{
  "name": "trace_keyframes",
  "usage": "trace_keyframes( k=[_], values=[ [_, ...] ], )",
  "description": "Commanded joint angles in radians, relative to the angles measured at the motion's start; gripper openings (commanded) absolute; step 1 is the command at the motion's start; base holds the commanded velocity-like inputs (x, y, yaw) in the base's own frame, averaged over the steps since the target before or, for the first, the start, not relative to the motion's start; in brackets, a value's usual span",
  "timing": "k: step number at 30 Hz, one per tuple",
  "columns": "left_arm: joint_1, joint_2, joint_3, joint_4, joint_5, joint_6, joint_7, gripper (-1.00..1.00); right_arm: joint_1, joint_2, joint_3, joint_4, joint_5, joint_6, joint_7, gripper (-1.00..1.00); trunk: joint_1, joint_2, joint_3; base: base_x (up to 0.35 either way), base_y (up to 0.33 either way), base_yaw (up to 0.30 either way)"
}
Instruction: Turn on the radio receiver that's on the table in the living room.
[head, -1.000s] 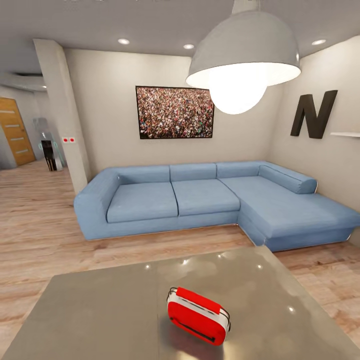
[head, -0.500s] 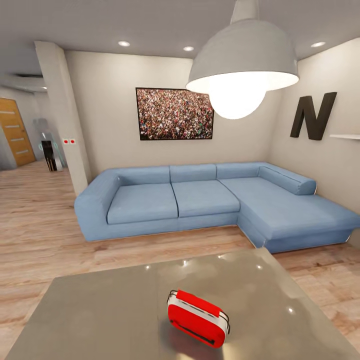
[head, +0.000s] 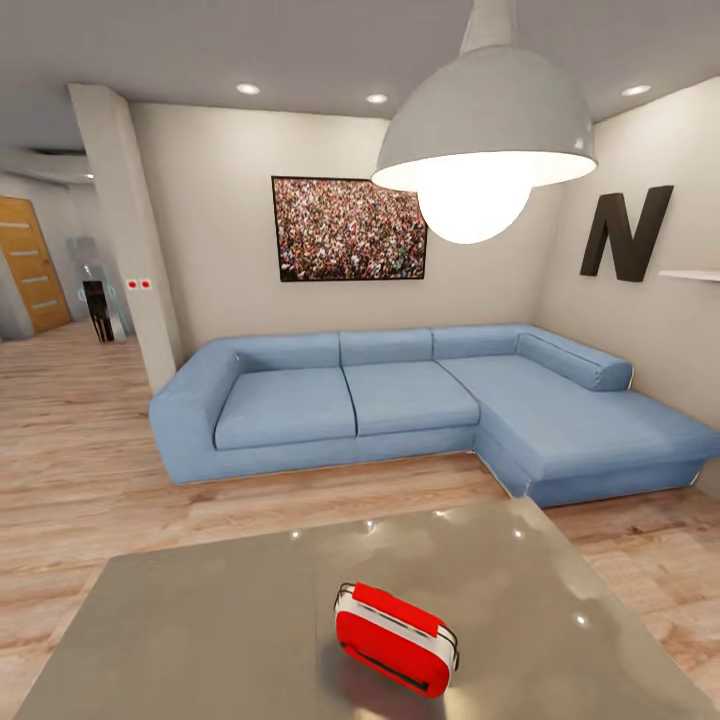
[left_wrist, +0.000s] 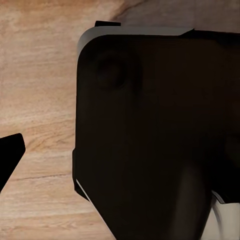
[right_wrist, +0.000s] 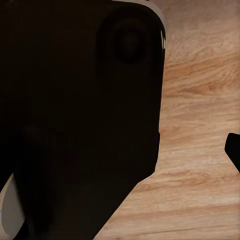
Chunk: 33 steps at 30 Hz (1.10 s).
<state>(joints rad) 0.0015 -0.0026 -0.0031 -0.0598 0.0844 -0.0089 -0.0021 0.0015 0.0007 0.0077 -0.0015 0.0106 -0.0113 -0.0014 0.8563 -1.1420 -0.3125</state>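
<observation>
Room: the living room, with beige walls, a light wood floor (head: 80, 440), a blue sofa (head: 400, 410) along the far wall, a crowd picture (head: 348, 228) above it, a black letter N (head: 625, 230) on the side wall and a grey dome lamp (head: 485, 125) hanging close to the head camera.
Table: the table (head: 200, 630) with the glossy grey top fills the lower part of the head view, in front of the sofa and apart from it.
Radio: the radio (head: 395, 638) sits on the table top, towards its near edge and a little right of the middle, its handle side up and its body tilted slightly.
Done so far: by my reading, the trip is finished or nearly so; the robot faces the right table with the radio close below.
Left to do: bring an arm over the table, reach the radio and press its switch; no arm is over the table yet.
Arms: each wrist view shows a dark robot part above wood floor.
Grippers: how far open either one is, or whether it holds anything, I cannot tell.
</observation>
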Motion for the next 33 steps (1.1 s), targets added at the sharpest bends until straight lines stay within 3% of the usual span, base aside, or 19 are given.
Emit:
trace_keyframes(
  k=[1,18,33],
  values=[
    [0.0,0.0,0.0,0.0,0.0,0.0,0.0,1.0,0.0,0.0,0.0,0.0,0.0,-0.001,0.001,1.0,0.0,0.0,-0.001,0.0,0.0,0.0],
    [0.0,0.001,0.0,0.0,0.0,-0.002,0.001,1.0,0.0,-0.001,0.0,0.0,0.0,-0.002,0.003,1.0,0.0,0.0,-0.027,0.0,0.0,0.0],
    [0.0,0.001,0.0,-0.001,0.0,-0.002,0.001,1.0,0.0,0.0,-0.001,0.0,-0.002,0.004,0.002,1.0,0.0,0.0,-0.029,0.0,0.0,0.0]
  ],
)
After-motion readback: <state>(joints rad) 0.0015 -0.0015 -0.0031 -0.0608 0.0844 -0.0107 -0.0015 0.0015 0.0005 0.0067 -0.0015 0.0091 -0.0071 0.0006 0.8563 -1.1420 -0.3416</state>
